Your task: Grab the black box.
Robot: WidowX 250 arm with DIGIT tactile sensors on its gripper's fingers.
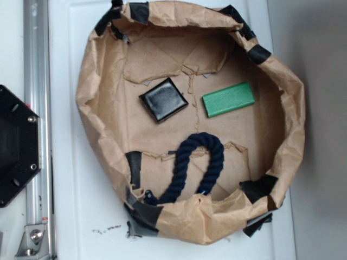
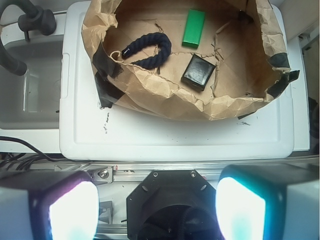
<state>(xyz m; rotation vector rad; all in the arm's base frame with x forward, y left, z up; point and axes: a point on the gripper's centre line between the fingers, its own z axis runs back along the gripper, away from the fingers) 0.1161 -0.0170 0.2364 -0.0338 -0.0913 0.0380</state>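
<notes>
i'm looking at a white tabletop (image 1: 81,216) carrying a big crumpled brown paper nest (image 1: 97,97), taped at the rim with black tape. taking that nest as my landmark: the dark navy rope loop (image 1: 190,165) lies against its near wall, the green block (image 1: 228,99) sits on its floor toward the right, and the black box (image 1: 163,99) lies flat near its middle, just left of the green block and apart from both neighbours. the box looks stiff, light and glossy, so i judge it slippery; i'd pinch it across two opposite straight sides, low on the raised rim, since it sits turned at an angle. in the wrist view the hand (image 2: 157,200) is spread wide, holding nothing, well back from the nest, with the box ahead and slightly right.
</notes>
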